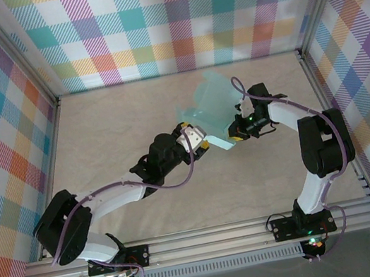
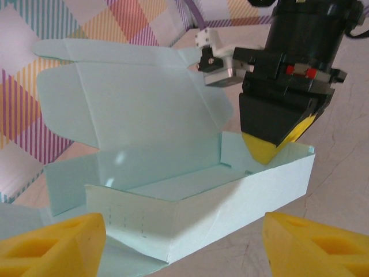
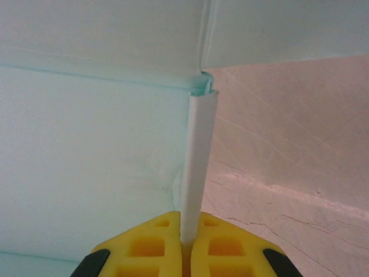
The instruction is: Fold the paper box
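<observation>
Two tools on it, mid-fold: my right tool (image 3: 187, 225) pinches the end wall of the half-raised paper box (image 1: 211, 101) on the far-middle surface (image 1: 123, 113), my left tool (image 2: 184, 248) hangs spread beside its front wall; next, I reckon, tuck flaps and lower the lid.

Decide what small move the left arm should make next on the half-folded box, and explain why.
Probably ease the open left fingers forward onto the near wall of the paper box: the right fingers pinch one end wall, and the lid stands open behind.
</observation>
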### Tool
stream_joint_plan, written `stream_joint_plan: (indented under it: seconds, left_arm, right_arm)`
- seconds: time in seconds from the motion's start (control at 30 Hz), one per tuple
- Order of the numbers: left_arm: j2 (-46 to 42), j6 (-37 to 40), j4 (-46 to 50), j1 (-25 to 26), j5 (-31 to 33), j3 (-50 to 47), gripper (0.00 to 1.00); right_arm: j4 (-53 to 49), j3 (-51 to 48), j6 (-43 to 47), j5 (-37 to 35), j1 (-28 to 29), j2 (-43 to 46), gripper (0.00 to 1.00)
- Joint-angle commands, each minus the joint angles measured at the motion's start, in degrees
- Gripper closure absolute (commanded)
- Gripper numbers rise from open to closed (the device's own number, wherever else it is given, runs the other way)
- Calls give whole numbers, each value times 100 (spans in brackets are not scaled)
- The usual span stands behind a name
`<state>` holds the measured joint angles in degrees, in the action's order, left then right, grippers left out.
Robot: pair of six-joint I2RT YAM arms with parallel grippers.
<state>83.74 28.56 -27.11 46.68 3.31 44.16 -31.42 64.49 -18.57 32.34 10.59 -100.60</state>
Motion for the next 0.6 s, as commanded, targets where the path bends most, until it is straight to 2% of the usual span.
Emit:
stream_joint_plan:
  seconds: [0.0, 0.13, 0.3, 0.47, 0.57]
  left_arm:
    - [314, 149, -1, -105, 152, 270, 28]
    - [593, 115, 9, -103, 131, 398, 28]
    - [680, -9, 68, -103, -93, 419, 34]
    - [566, -78, 79, -107, -325, 288, 49]
    - [481, -131, 178, -140, -573, 258, 54]
  right_arm:
    - [-183, -10, 474, 298, 152, 93, 94]
    - [-282, 11, 697, 351, 224, 136, 94]
    - [-271, 11, 767, 293, 236, 238, 94]
    - [-249, 20, 758, 256, 238, 236, 94]
    - [-236, 20, 758, 255, 238, 226, 94]
